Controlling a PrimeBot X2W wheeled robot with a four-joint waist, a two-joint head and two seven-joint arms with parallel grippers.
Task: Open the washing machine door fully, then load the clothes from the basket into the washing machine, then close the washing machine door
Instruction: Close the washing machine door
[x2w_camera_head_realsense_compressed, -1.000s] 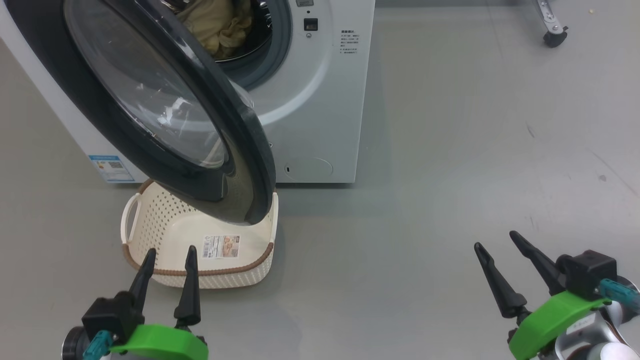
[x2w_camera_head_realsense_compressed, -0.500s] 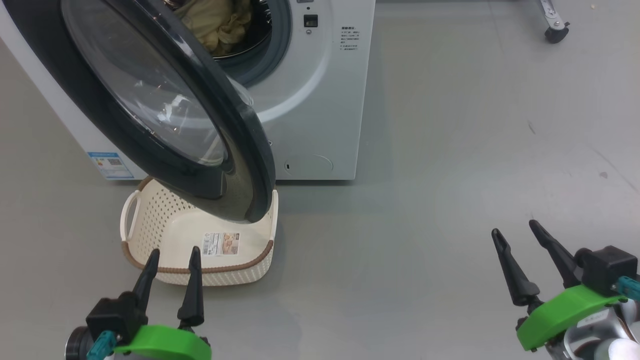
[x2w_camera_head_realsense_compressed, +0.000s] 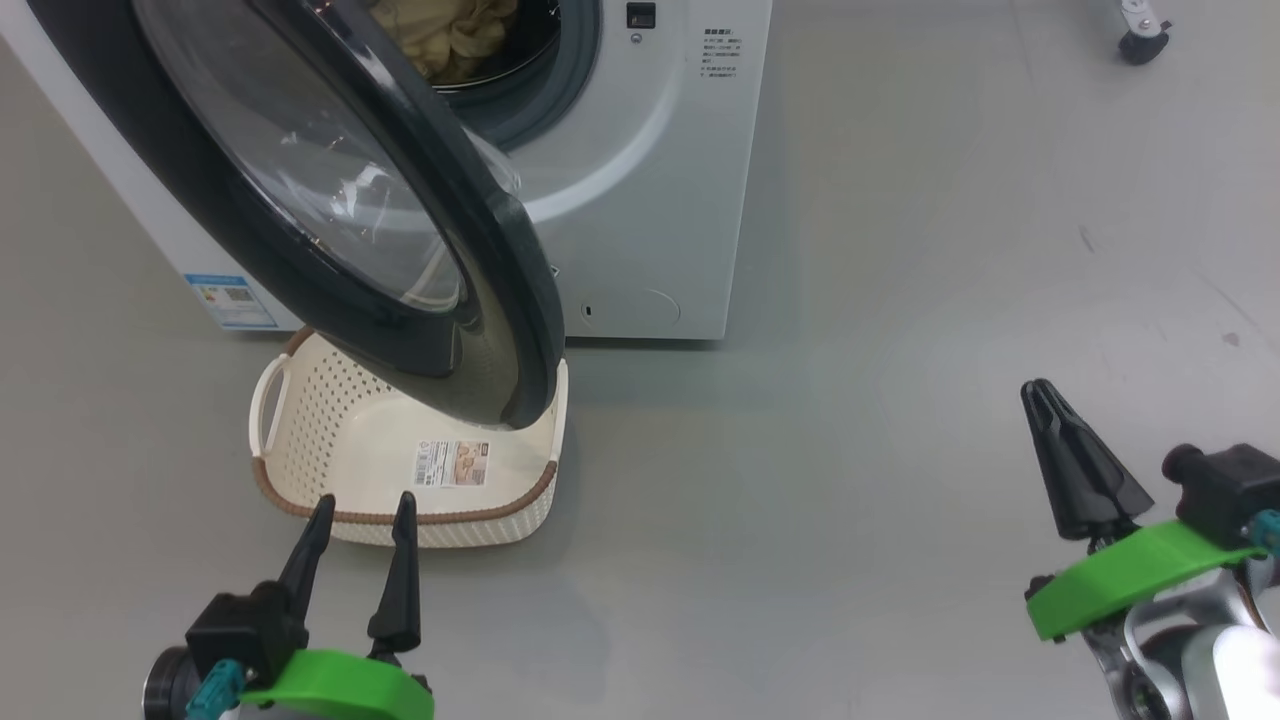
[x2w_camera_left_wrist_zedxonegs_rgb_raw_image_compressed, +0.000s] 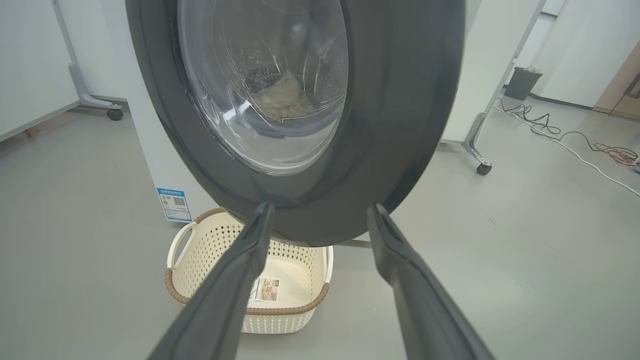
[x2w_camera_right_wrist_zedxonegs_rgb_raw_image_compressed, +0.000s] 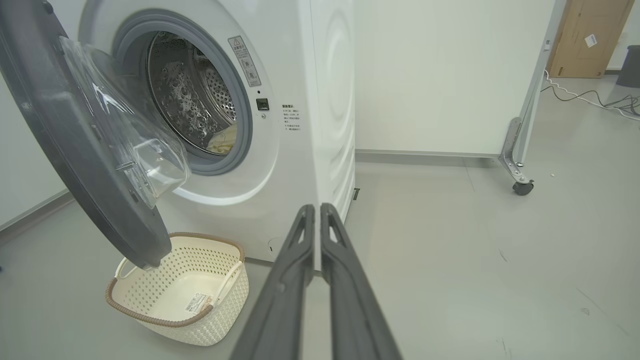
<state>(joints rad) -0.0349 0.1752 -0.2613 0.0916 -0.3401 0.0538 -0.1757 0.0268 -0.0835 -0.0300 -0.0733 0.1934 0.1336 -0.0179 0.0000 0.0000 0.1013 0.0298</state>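
Nearest me, my left gripper (x2w_camera_head_realsense_compressed: 363, 503) hangs low, its two long dark fingers spread wide and holding nothing, pointed at the small cream perforated plastic basket (x2w_camera_head_realsense_compressed: 480, 530) with the brown woven-look rim. My right gripper (x2w_camera_head_realsense_compressed: 1042, 392), well off to the right above the grey floor (x2w_camera_head_realsense_compressed: 850, 500), has its fingers pinched together on nothing. A label sticker (x2w_camera_head_realsense_compressed: 452, 464) shows on the basket's bottom. Over the basket hangs the large round glossy black-rimmed washing machine door (x2w_camera_head_realsense_compressed: 500, 300) with its bulging glass centre, swung partly open. Behind it stands the big white front-loading washing machine (x2w_camera_head_realsense_compressed: 650, 200). The crumpled cream fabric clothes (x2w_camera_head_realsense_compressed: 450, 35) lie inside its steel drum (x2w_camera_right_wrist_zedxonegs_rgb_raw_image_compressed: 192, 100).
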